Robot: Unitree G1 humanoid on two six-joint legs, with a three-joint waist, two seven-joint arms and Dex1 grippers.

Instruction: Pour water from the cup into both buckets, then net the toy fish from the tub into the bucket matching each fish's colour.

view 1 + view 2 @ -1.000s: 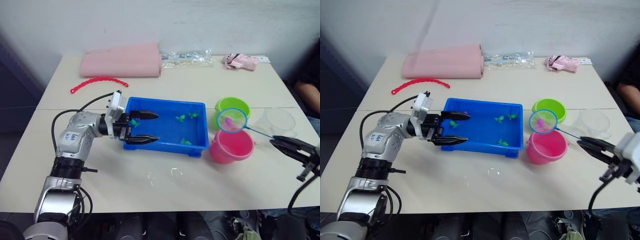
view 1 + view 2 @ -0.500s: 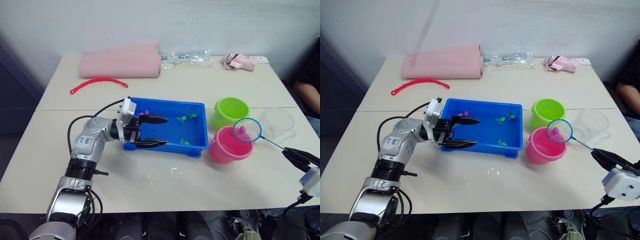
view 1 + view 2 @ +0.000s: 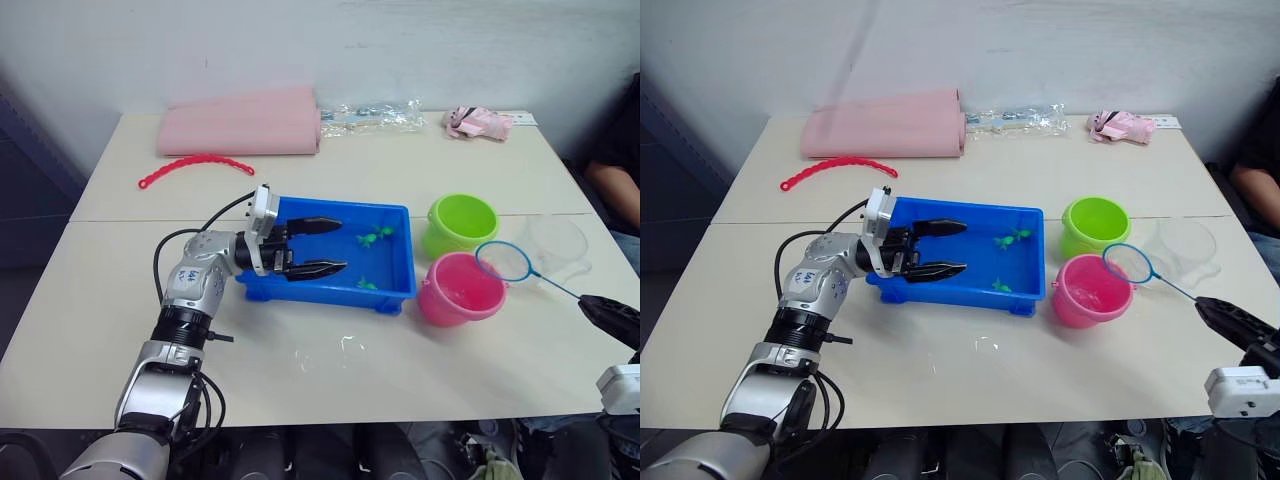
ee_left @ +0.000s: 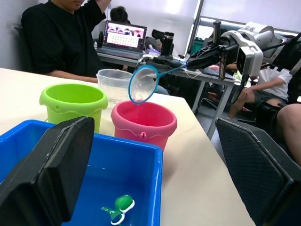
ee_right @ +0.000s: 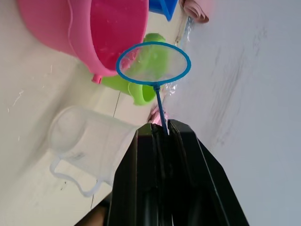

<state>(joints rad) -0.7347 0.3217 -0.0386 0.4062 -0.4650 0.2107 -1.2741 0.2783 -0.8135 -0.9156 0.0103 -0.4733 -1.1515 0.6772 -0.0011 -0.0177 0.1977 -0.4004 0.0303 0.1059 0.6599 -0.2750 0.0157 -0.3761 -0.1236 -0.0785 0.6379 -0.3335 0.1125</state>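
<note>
Your right jaws [image 5: 162, 129] are clamped on the thin blue stick of the net [image 3: 502, 262]; its round blue-rimmed hoop hangs just beside the pink bucket [image 3: 459, 288], on the side away from the tub [image 3: 398, 277], with the mesh looking empty. Your left jaws [image 3: 330, 246] stand wide apart, holding nothing, reaching over the tub's near end; the tub is a shallow, glossy blue plastic rectangle with a raised rim, and small green fish [image 3: 373, 237] lie at its end nearest the pink bucket. The lime green bucket [image 3: 460, 222] stands just behind the pink bucket, both smooth round plastic; the clear cup [image 3: 558, 247] sits on the desk [image 3: 300, 370] beyond the net from the pink bucket.
</note>
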